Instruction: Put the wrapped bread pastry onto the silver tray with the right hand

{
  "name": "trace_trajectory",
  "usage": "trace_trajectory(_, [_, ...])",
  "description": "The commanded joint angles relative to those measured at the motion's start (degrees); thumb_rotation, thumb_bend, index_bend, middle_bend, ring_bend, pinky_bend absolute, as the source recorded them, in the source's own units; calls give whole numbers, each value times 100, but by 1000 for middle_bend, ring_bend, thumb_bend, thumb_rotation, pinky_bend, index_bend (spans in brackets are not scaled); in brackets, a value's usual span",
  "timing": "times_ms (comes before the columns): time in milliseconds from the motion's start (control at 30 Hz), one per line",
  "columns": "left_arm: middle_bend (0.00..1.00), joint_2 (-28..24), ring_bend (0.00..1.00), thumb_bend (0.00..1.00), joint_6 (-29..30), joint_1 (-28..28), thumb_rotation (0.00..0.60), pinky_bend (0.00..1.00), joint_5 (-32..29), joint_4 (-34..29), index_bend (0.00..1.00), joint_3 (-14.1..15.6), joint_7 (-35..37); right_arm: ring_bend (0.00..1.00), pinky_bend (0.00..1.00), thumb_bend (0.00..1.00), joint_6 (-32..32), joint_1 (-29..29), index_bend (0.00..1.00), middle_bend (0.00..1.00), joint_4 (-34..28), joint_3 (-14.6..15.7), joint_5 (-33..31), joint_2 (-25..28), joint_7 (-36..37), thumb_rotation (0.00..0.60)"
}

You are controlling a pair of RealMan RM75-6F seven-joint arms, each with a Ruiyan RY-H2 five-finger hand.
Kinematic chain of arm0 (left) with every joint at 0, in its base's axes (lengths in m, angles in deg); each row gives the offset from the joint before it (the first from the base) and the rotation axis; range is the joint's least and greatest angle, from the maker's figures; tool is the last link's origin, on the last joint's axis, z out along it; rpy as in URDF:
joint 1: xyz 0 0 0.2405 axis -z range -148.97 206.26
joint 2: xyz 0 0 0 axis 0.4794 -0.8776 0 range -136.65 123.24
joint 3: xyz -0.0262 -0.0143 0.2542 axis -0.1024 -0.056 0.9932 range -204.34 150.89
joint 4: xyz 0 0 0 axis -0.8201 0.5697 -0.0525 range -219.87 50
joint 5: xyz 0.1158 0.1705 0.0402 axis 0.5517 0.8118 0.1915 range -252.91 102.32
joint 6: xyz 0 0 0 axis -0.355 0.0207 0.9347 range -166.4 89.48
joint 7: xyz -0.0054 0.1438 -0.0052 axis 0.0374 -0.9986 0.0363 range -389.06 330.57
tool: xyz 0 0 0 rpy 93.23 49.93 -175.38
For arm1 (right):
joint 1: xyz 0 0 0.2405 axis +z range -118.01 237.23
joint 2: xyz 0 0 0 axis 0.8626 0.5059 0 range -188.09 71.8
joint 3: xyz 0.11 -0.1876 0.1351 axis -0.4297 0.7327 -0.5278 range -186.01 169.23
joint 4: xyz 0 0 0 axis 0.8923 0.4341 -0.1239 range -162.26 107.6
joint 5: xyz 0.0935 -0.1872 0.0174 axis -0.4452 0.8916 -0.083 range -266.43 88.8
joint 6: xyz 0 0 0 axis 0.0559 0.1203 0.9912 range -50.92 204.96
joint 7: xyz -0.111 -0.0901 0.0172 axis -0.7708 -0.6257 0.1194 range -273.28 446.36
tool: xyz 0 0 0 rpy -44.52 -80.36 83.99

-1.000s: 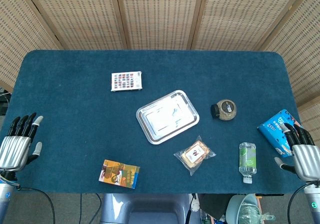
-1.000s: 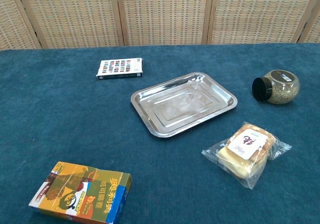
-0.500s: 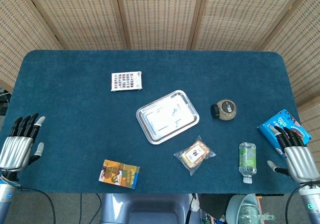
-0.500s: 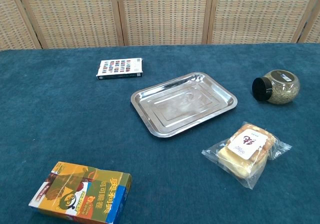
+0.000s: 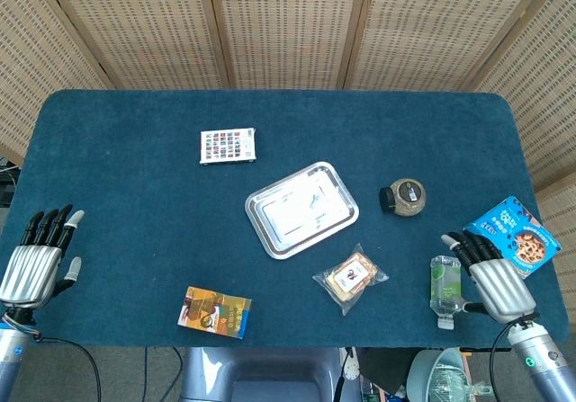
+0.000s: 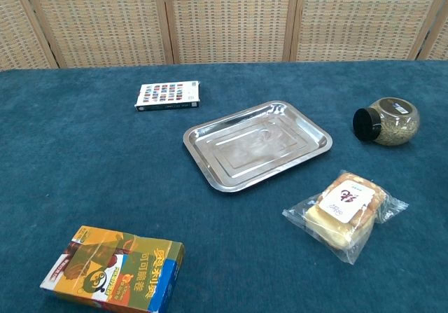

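The wrapped bread pastry [image 5: 351,277] [image 6: 345,211] lies in clear plastic on the blue table, just below and right of the silver tray [image 5: 301,208] [image 6: 256,143], which holds nothing. My right hand [image 5: 493,281] hovers at the table's front right, fingers apart and holding nothing, well to the right of the pastry and just right of a small bottle. At the front left edge my left hand [image 5: 36,258] is open too. Neither hand shows in the chest view.
A small clear bottle [image 5: 445,286] lies between the right hand and the pastry. A blue cookie pack [image 5: 515,234] sits at the far right, a round jar [image 5: 404,196] [image 6: 387,121] right of the tray, a colourful card box [image 5: 227,145] behind it, an orange box [image 5: 214,312] at front left.
My right hand has moved left and forward, off the blue cookie pack and toward the bottle. The left hand has barely shifted. The objects have not moved.
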Motion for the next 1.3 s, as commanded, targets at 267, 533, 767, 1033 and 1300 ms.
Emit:
trace_trajectory(267, [0,-16,0,495,-49,9,600,0,-27,13,0,8,79,28,81,223,225,271,48,61,-127,63,267,-200,50,600])
trace_trajectory(533, [0,-8,0,495,4,-10,600,0,-37,20,0,0,40,29,81,223,817,675,48,61,-332,229,517,-373,-43,600])
trace_trajectory(767, [0,-2,0,495,50,-32,600,0,-48,13,0,-6,15,28,81,223,1138,926,48,61,-358,294,598,-575,-150,600])
trace_trajectory(1033, [0,-19,0,495,29,-27,600,0,-64,3,0,-6,13,29,81,224,1598,1257,48,61,-495,137,272,-602,-459,600])
trace_trajectory(1300, [0,-46,0,495,35,-32,600,0,-69,-6,0,-10,58,28,81,225,1886,1460,48,61,-529,50,-72,-809,-731,600])
